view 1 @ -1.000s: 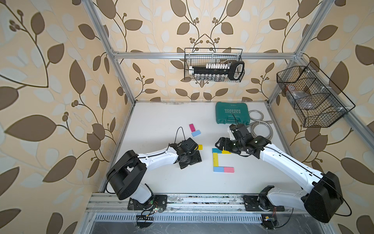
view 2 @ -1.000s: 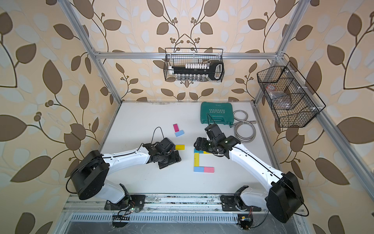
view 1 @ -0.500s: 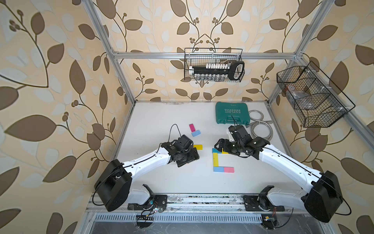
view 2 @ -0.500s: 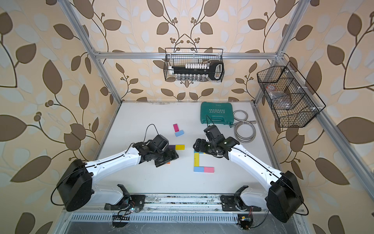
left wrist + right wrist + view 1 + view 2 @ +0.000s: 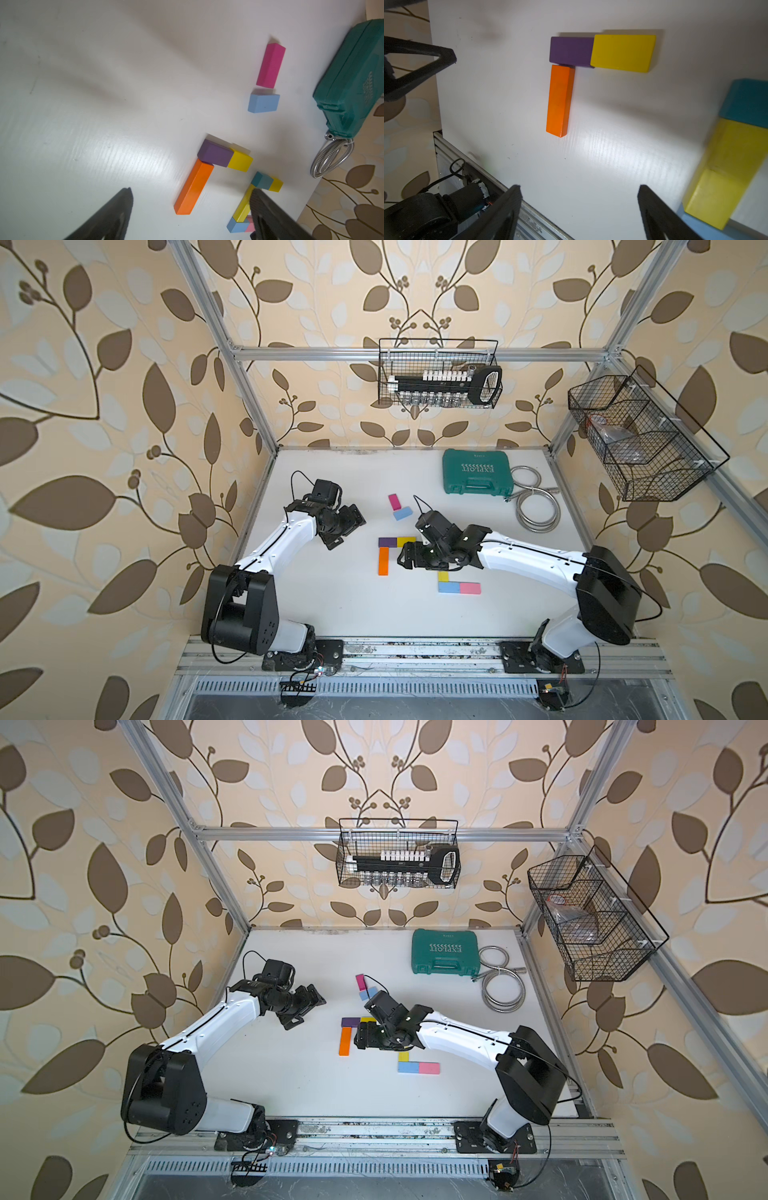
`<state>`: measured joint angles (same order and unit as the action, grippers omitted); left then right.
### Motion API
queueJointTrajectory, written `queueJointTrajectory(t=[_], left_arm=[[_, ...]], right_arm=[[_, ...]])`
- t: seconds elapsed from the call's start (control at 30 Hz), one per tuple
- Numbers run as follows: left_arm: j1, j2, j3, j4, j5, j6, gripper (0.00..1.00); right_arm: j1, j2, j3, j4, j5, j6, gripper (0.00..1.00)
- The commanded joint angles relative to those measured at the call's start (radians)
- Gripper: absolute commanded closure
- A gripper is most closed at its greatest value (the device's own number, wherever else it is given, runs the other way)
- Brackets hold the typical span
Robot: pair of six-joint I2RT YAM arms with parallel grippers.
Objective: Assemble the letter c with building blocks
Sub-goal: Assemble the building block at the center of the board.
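Judged from the layout: closing the second C, the one begun with the orange bar point(image 5: 383, 561). Find it on the bench point(image 5: 332, 605), well out from the case point(image 5: 476, 471), butted at a right angle against the purple block point(image 5: 387, 542), itself flush with a yellow block point(image 5: 405, 541). Top stroke and spine done, bottom stroke missing. Take that stroke from the two loose pieces nearest the case, magenta point(image 5: 394, 502) and light blue point(image 5: 402, 513), lying almost touching. Leave alone the other figure, also well out from the case (teal block point(image 5: 262, 180) on top, yellow bar point(image 5: 443, 576) as spine, pink block point(image 5: 470, 588) at the foot, partly hidden under the right arm in both top views).

Note both tools spread wide and carrying nothing. Left tool point(image 5: 347, 531) beyond the loose pieces as seen from the case. Right tool point(image 5: 405, 558) low over the bench, just beside the orange bar, between the two figures.

To do it well:
- Grip a loose piece across its short sides and lift it clear.
- Carry it round the purple block rather than over it.
- Set it square against the free end of the orange bar, pointing the same way as the yellow block, then nudge flush.
- Keep the jaws off the bar itself; probably quick to skid on the smooth bench.

Readable: EXPLOIT in pale letters on the case lid, upside down in both top views, with a row of chevrons beside it. Smaller print near the lid's edge too fine to read.
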<state>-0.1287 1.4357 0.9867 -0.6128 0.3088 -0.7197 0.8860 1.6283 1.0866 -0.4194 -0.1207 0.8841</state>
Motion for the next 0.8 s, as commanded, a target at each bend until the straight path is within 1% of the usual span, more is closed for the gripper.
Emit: queueJointTrajectory(t=[0.0, 0.13, 0.33, 0.53, 0.77], left_arm=[[0.04, 0.043, 0.018, -0.012, 0.052, 0.055, 0.09], [0.061, 0.064, 0.019, -0.008, 0.052, 0.067, 0.09], [0.071, 0.068, 0.03, -0.008, 0.052, 0.073, 0.09], [0.08, 0.071, 0.032, -0.011, 0.047, 0.074, 0.09], [0.09, 0.07, 0.034, -0.013, 0.044, 0.079, 0.09]], right_arm=[[0.02, 0.076, 0.05, 0.053, -0.014, 0.061, 0.14], [0.034, 0.168, 0.103, 0.077, -0.037, 0.085, 0.14], [0.047, 0.261, 0.166, 0.119, -0.066, 0.12, 0.14], [0.051, 0.322, 0.204, 0.143, -0.083, 0.147, 0.14], [0.051, 0.355, 0.242, 0.141, -0.086, 0.148, 0.14]])
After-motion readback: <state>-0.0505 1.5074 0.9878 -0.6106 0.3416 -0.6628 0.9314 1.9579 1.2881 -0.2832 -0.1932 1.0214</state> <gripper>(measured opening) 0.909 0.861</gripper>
